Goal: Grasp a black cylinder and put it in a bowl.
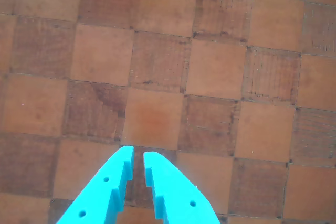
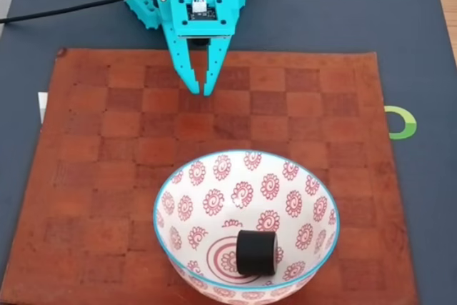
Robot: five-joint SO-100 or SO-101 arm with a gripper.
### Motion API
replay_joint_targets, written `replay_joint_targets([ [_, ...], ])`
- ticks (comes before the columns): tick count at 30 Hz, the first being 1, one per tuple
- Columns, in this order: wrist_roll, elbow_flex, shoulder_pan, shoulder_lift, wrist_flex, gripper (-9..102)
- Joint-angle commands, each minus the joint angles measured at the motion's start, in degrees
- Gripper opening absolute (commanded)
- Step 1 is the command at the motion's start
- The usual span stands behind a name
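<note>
Dark desk (image 2: pixel 64 5) with a brown checkered mat (image 2: pixel 107 176) on top; in the fixed view the black cylinder (image 2: pixel 256 253) lies on its side at the bottom of the bowl (image 2: pixel 214 176), near the mat's front edge, while the turquoise gripper (image 2: pixel 201 91) sits well apart at the far edge, fingers nearly closed and holding nothing. Wrist view: just the two fingers (image 1: pixel 118 182) with a narrow gap between the tips over bare mat squares, so the placement can be checked in the fixed view alone. Judgement: task looks done, nothing left except maybe parking the arm.
</note>
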Motion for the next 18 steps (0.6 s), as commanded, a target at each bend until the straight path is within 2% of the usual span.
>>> replay_joint_targets([
  [1,-0.4,-0.4,0.0,3.0,-0.7,0],
  [18,-0.3,-1.1,0.8,3.0,-0.5,0],
])
